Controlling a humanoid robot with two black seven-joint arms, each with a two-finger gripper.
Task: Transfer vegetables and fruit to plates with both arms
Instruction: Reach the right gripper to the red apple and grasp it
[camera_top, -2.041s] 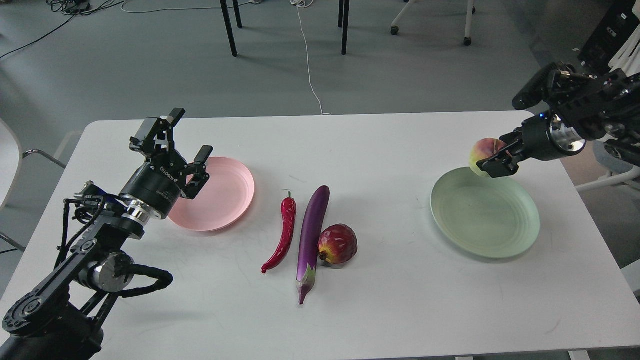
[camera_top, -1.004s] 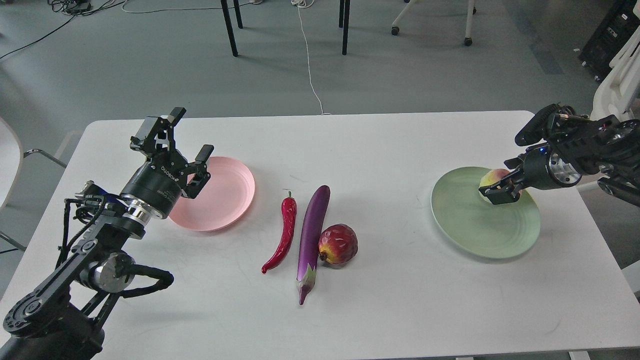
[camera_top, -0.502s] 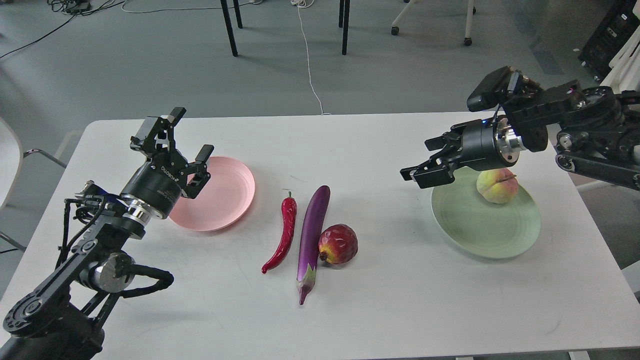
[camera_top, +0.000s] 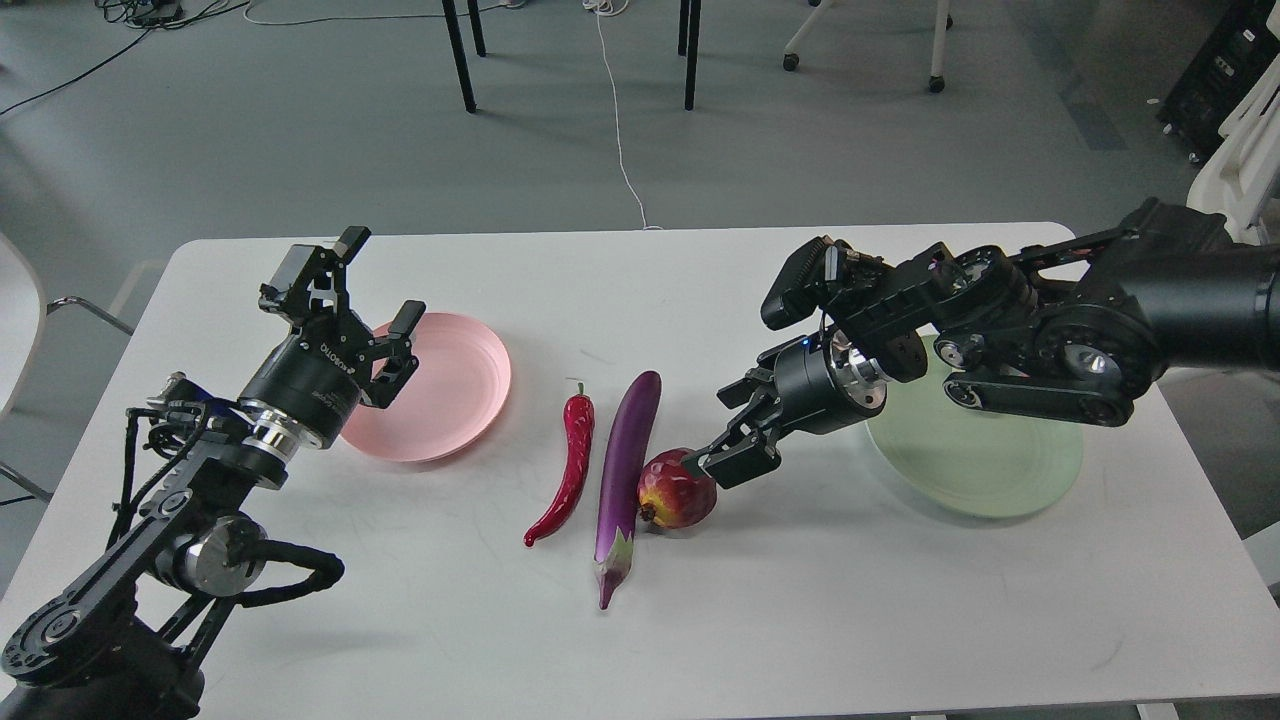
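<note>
the jaws of the black two-finger left gripper (camera_top: 372, 290) are seen spread apart with nothing between them, held above the left rim of the round shallow pale pink plate (camera_top: 455, 400), which is bare. the jaws of the black two-finger right gripper (camera_top: 735, 425) are also seen parted, with the lower finger just at the upper right side of the dark red pomegranate (camera_top: 676, 490); whether it is touched cannot be told, and it is not gripped. the pomegranate is set on the white table (camera_top: 800, 620), touching the right side of the long slender purple eggplant (camera_top: 628, 460), whose pointed calyx is turned toward the near edge. just left of the eggplant, the glossy red curved chili pepper (camera_top: 566, 470) is laid with its green stem pointing away. the round shallow pale green plate (camera_top: 990, 470) is placed well to the right, and its far part is covered by the black right arm (camera_top: 1050, 340), so that what lies there cannot be seen; no peach is visible. the black left arm (camera_top: 180, 500) is brought in from the lower left corner.
</note>
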